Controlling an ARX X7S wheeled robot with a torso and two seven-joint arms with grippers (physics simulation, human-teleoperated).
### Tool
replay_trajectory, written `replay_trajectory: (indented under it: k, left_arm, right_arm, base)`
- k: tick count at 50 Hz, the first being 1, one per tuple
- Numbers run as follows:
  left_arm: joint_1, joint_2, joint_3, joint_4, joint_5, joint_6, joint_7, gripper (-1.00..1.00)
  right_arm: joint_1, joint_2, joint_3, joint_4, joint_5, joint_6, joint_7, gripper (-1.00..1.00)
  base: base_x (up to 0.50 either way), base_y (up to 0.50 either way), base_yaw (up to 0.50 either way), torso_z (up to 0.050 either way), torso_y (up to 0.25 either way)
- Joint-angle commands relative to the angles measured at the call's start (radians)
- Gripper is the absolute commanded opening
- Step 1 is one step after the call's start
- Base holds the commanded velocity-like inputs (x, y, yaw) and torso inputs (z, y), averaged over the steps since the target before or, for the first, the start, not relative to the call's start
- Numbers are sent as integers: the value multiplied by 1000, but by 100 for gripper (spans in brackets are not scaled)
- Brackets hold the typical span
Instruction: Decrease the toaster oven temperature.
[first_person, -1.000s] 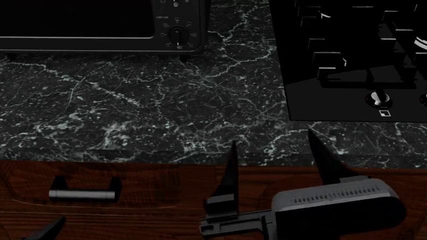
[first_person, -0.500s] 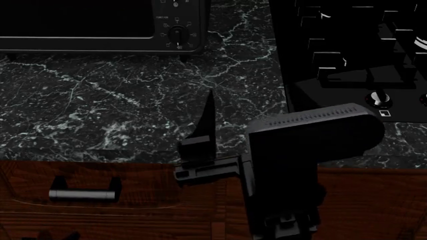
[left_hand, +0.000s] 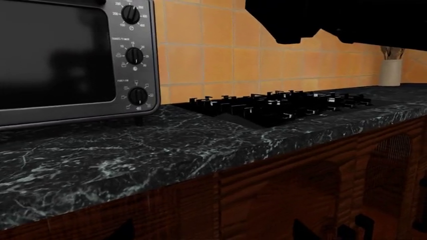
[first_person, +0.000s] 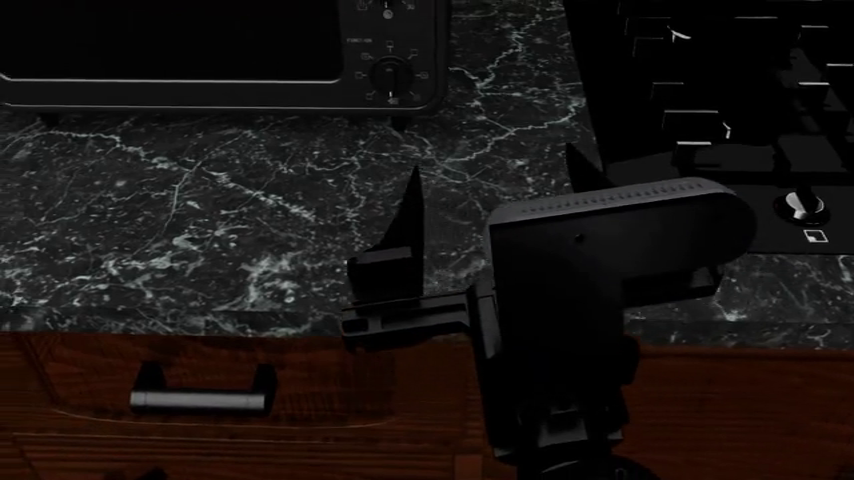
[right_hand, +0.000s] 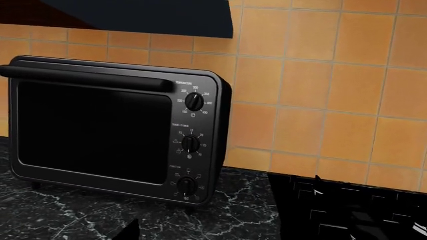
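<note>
The toaster oven (right_hand: 93, 130) is a black box with a dark glass door, standing on the marble counter against the orange tiles. Its side column has three round knobs; the top one (right_hand: 194, 101) is ringed with numbers. The oven also shows in the left wrist view (left_hand: 60, 55) and at the head view's top left (first_person: 174, 50). My right gripper (first_person: 494, 190) is open and empty above the counter, well short of the oven, fingers pointing at it. My left gripper (left_hand: 213, 235) is open and empty, low in front of the cabinet.
A glossy black stovetop (first_person: 721, 90) with grates and a silver-ringed knob (first_person: 798, 206) lies right of my right gripper. Black marble counter (first_person: 200, 220) runs between me and the oven. A wooden drawer with a metal handle (first_person: 198, 401) sits below the edge. A pale utensil holder (left_hand: 391, 70) stands far off.
My right arm has risen from the counter's front edge and moved forward over the marble toward the oven. The head view has shifted slightly, so the oven sits further right.
</note>
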Motion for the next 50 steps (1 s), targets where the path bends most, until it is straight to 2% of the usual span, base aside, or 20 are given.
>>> replay_trajectory:
  k: [1, 25, 50]
  left_arm:
    - [-1, -7, 5, 5, -3, 1, -3, 100]
    - [7, -17, 22, 35, -9, 2, -11, 100]
    - [3, -26, 32, 42, -15, -2, -20, 100]
  right_arm:
    - [2, 0, 14, -13, 20, 11, 13, 100]
    - [-13, 7, 46, -12, 68, -19, 21, 100]
    - [-15, 8, 60, -28, 116, -24, 41, 100]
  base:
    - [133, 230, 0, 0, 0]
    - [190, 305, 0, 0, 0]
    - [280, 12, 0, 0, 0]
